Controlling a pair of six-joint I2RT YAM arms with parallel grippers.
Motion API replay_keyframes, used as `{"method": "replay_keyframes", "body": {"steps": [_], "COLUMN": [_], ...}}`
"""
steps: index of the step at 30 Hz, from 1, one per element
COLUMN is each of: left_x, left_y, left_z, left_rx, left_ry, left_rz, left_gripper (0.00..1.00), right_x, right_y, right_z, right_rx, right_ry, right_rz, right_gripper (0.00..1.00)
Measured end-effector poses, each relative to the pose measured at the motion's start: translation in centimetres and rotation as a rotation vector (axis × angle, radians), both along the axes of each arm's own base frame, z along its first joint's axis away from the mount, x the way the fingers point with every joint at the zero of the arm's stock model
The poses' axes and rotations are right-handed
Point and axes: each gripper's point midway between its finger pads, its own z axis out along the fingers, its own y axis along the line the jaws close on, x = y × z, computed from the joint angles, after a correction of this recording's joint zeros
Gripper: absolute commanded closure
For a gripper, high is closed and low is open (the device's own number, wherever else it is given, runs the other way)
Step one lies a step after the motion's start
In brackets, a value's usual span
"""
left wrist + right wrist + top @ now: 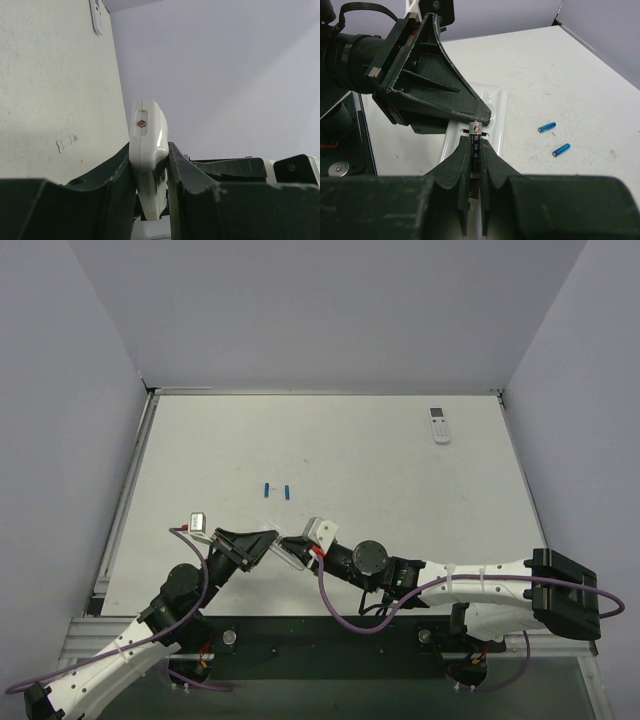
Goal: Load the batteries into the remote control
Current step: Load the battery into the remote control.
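Observation:
My left gripper [262, 545] [149, 150] is shut on the white remote control [147, 127], holding it edge-on above the near table. In the right wrist view the remote [497, 107] shows its back with the battery bay open. My right gripper [297, 545] [475, 142] is shut on a battery [475, 131] with a dark blue body and silver end, its tip at the top of the bay. Two loose blue batteries [267, 489] [287, 491] lie side by side on the table beyond the grippers; they also show in the right wrist view [547, 127] [561, 149].
A rounder white remote [440, 424] with a small dark screen lies at the far right; it also shows in the left wrist view [97, 17]. A small flat white piece [66, 142] lies on the table near the left gripper. Grey walls enclose the table.

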Motion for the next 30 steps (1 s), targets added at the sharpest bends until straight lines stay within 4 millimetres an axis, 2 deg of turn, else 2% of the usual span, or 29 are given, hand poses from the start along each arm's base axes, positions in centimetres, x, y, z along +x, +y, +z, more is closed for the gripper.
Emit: {"method": "replay_keyframes", "body": {"steps": [14, 18, 24, 26, 27, 30], "left_x": [-0.1, -0.2, -0.3, -0.3, -0.3, -0.2], "left_y": [0.2, 0.2, 0.1, 0.1, 0.1, 0.1], "left_z": [-0.2, -0.1, -0.3, -0.5, -0.6, -1.2], "left_rx": [0.004, 0.002, 0.017, 0.031, 0.038, 0.072], "left_ry": [0.004, -0.002, -0.004, -0.006, -0.008, -0.012], "left_rz": [0.001, 0.0, -0.009, -0.005, -0.005, -0.004], "left_gripper": [1.0, 1.0, 1.0, 1.0, 1.0, 1.0], "right_x": [-0.1, -0.2, -0.1, -0.5, -0.7, -1.3], "right_y": [-0.2, -0.4, -1.6, -1.8, -1.9, -2.2], "right_z": [-0.3, -0.5, -0.4, 0.3, 0.8, 3.3], "right_rx": [0.002, -0.011, -0.048, -0.058, -0.06, -0.054], "right_ry": [0.001, 0.004, 0.008, 0.011, 0.011, 0.006], "right_rz": [0.003, 0.001, -0.007, 0.008, 0.016, 0.05], "right_gripper": [0.75, 0.6, 0.43, 0.38, 0.29, 0.2]}}
